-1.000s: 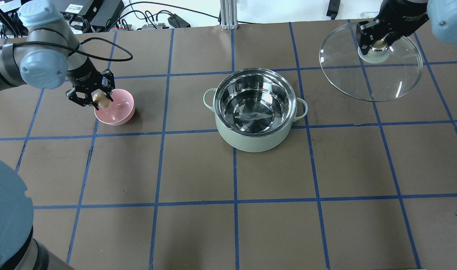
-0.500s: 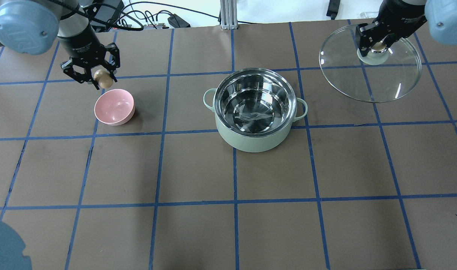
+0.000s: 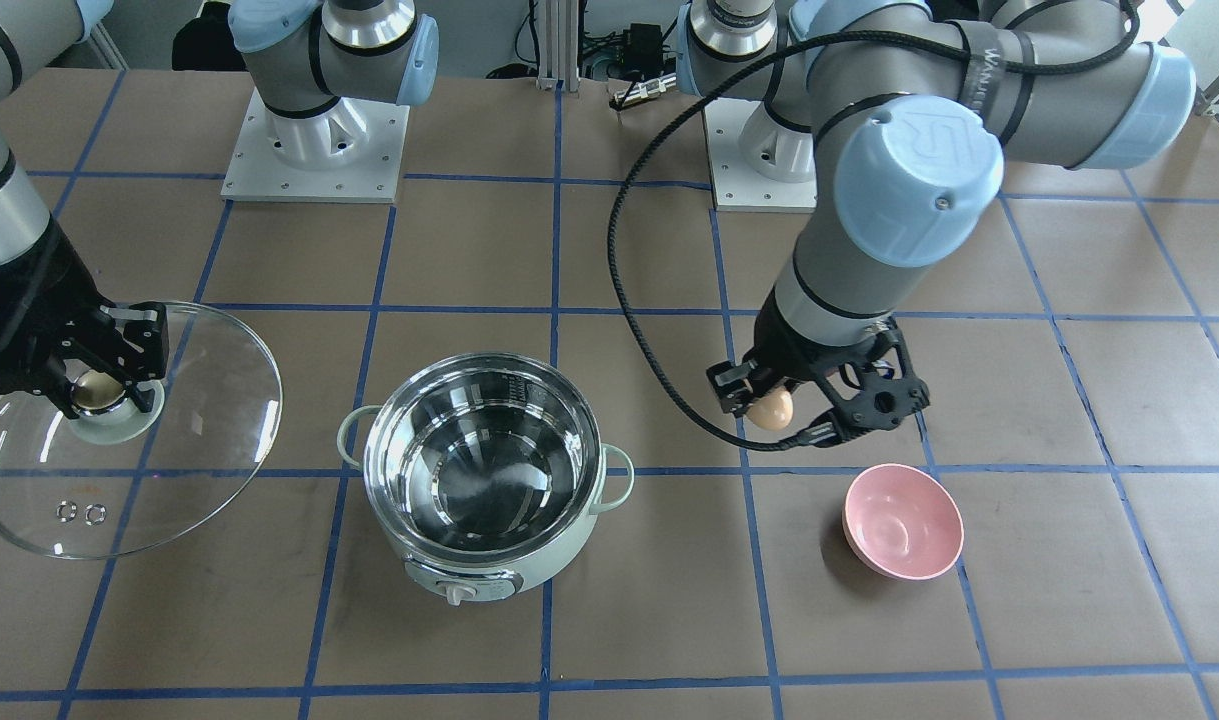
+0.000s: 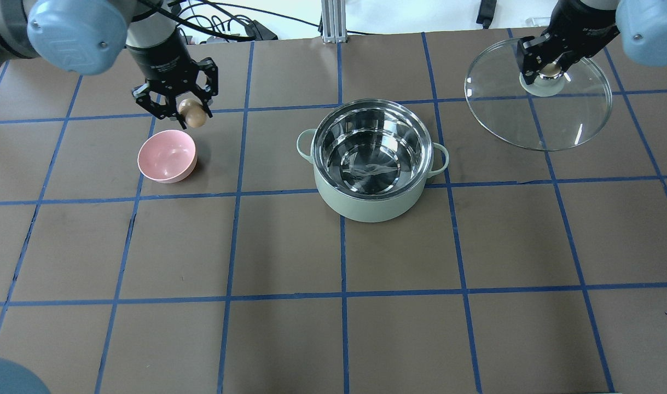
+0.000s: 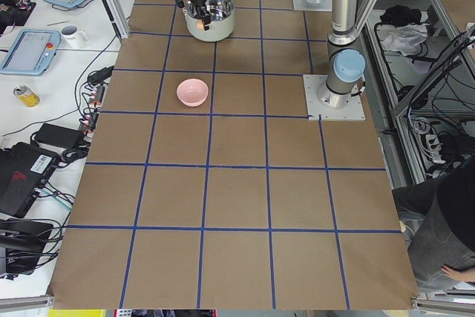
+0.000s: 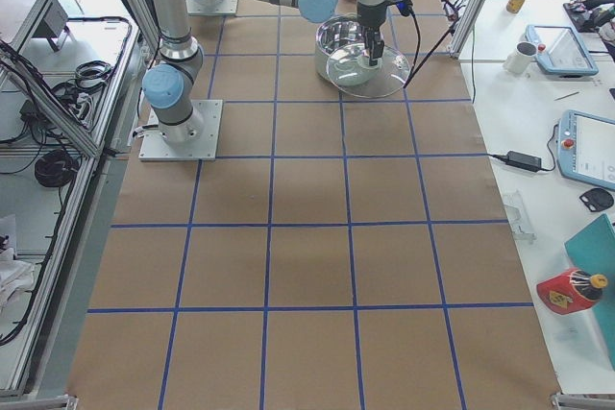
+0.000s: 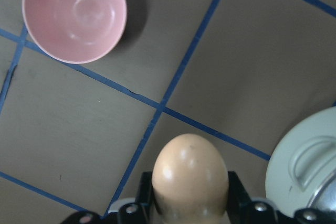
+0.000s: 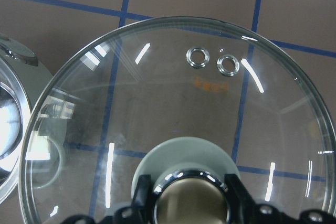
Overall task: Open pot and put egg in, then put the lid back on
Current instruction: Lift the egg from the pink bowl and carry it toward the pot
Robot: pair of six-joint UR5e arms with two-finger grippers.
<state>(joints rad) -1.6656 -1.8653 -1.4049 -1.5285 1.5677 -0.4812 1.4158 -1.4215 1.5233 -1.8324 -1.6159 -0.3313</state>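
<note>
The mint-green pot point(image 4: 372, 164) stands open mid-table, its steel inside empty; it also shows in the front view point(image 3: 484, 480). My left gripper point(image 4: 186, 112) is shut on the tan egg point(image 4: 192, 113) and holds it in the air, left of the pot and just beyond the pink bowl; the egg sits at the bottom middle of the left wrist view point(image 7: 190, 177) and shows in the front view point(image 3: 770, 408). My right gripper point(image 4: 546, 68) is shut on the knob of the glass lid point(image 4: 552, 115), held aloft right of the pot; the lid shows in the right wrist view point(image 8: 173, 108) and front view point(image 3: 169, 450).
An empty pink bowl point(image 4: 167, 156) sits on the table left of the pot, below and just left of the egg. The table point(image 4: 333, 306) is brown with a blue tape grid. Cables and boxes lie beyond the far edge.
My left gripper has lifted the egg out of the pink bowl, then carried it right toward the pot. The right gripper with the lid has hardly moved.
</note>
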